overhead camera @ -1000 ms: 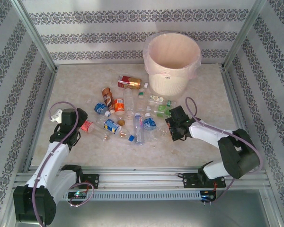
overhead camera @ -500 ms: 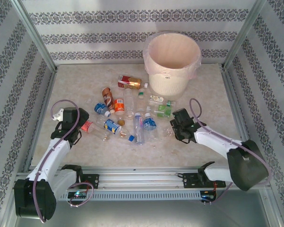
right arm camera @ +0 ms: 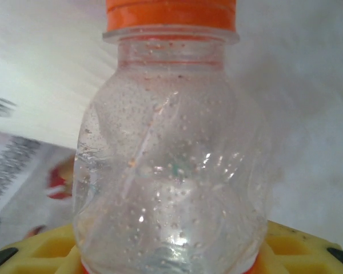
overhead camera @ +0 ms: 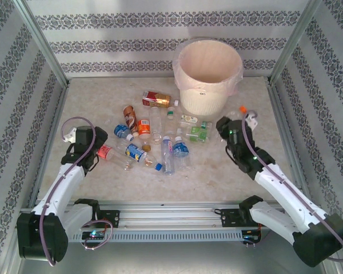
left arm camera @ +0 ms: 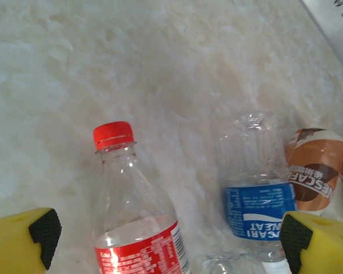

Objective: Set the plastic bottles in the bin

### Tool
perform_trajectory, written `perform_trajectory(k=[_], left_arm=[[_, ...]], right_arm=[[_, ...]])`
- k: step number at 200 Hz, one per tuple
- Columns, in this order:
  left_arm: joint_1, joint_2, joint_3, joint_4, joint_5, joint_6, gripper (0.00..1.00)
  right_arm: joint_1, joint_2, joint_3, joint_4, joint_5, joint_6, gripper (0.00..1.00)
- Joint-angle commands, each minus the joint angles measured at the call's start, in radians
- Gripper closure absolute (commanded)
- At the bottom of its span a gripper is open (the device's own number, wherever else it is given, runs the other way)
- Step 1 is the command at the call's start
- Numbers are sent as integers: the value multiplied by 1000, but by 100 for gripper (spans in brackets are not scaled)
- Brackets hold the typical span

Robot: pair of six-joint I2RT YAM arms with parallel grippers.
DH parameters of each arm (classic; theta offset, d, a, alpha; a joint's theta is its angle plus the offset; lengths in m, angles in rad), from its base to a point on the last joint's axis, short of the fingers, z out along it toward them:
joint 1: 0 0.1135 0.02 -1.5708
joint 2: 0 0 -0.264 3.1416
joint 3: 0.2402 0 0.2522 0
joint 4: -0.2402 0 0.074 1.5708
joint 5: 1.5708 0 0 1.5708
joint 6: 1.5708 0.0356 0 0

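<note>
The orange-capped bottle point(right arm camera: 171, 160), judged light, thin and easily crushed, is clamped at its body in the right claw point(overhead camera: 247, 118) near the bin point(overhead camera: 194, 100), while the left claw point(left arm camera: 171, 234) is spread above a red-capped bottle point(left arm camera: 131, 217).

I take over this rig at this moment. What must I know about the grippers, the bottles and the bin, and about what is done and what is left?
The left gripper is open above the red-cap bottle at the pile's left edge.
The right gripper is shut on an orange-cap bottle, held up just right of the bin.
No bottle is seen inside the bin.
The other bottles lie loose on the table.
Done: none binned. Left: drop the held one, then all the rest.
</note>
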Motion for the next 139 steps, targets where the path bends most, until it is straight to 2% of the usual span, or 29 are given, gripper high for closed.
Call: perform_trajectory(k=[1,30,60,106,139], left_arm=[[-6,19,37,4,0,-18,0],[-7,38,50,-11,7,-32,0],[-6,32,55,-25,9,-33,0],[-5,14,52,-46,-1,-42,1],[1,-8,37,-66,-2,-53,0]], right_arm=[[-69,38,180,90,-121,-301,59],[-150,184,410,104,-338,-394,59],[-183,398,677,29,-479,-473,58],[-219,714,995,-37,-582,-514,58],[-217,902,1191,-140,-570,-518,57]])
